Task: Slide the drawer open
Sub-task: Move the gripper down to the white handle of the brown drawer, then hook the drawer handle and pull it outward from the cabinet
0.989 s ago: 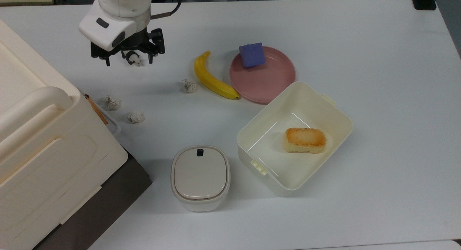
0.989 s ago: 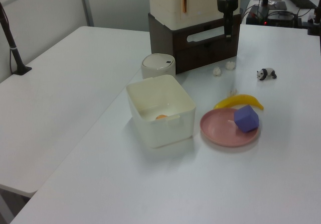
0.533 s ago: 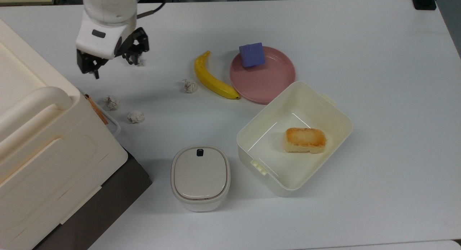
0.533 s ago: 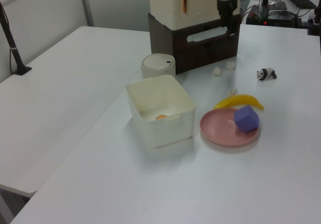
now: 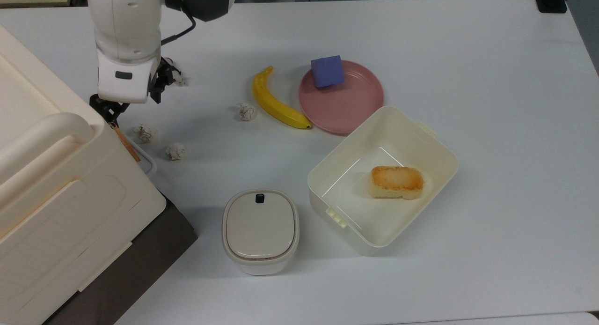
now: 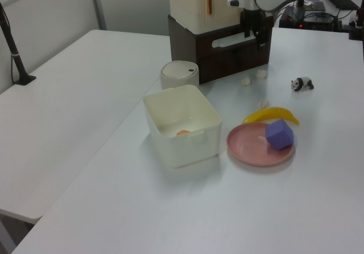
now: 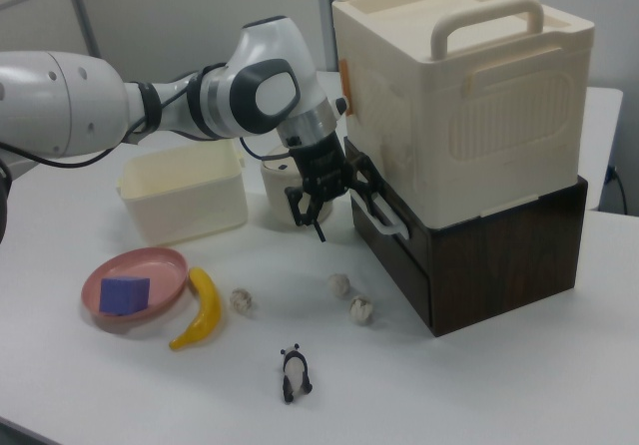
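Since the earlier frames our end effector [image 7: 332, 198] has swung from above the bare table toward the cabinet and now sits at the drawer [image 7: 399, 240] front, near the centre in the right view. Its black fingers [image 7: 305, 209] are spread wide, one on each side of the thin white loop handle [image 7: 384, 216], not yet closed on it.

Nearest in the right view, at lower centre, stands a toy panda [image 7: 294, 373]. Behind it lie three crumpled paper balls [image 7: 339, 284], with a banana [image 7: 203, 310] and a pink plate [image 7: 170, 265] carrying a purple block [image 7: 124, 294] at lower left. Farther back sit the cream plastic box [image 7: 185, 198] and the lidded container [image 7: 276, 188]. The dark brown drawer sits closed beneath the cream cabinet [image 7: 459, 96], at centre right.
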### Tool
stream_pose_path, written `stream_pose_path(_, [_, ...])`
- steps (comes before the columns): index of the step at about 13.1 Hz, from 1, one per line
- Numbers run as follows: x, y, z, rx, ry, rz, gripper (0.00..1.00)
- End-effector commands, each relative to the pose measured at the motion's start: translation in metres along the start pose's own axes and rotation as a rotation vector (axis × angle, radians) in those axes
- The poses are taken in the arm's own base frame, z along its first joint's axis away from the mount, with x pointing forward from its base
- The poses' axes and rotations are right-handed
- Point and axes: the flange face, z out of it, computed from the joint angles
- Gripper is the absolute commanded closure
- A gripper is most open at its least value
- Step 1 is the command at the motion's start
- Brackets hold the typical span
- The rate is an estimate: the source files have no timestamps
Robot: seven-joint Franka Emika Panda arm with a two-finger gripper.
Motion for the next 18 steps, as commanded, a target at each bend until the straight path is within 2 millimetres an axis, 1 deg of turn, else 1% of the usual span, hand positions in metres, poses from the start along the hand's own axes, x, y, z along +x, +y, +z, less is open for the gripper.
stream_pose_path(1, [0.004,0.002,0.007,-0.036,0.013,-0.021,0.0])
stream_pose_path(2, [0.003,0.004,0.006,-0.045,0.02,-0.017,0.0])
stream_pose_path(3, [-0.003,0.008,0.007,-0.052,0.025,-0.006,0.0])
stream_pose_path(8, [-0.005,0.011,0.009,-0.055,0.032,0.004,0.0])
stream_pose_path(10, [-0.003,0.008,0.008,-0.048,0.029,0.002,0.0])
stream_pose_path(13, [0.008,-0.003,0.013,-0.029,0.029,0.077,0.0])
stream_pose_path(15, [0.015,-0.008,0.012,-0.018,0.026,0.071,0.0])
stream_pose_path(18, [0.014,-0.014,0.014,0.023,-0.001,0.065,0.0])
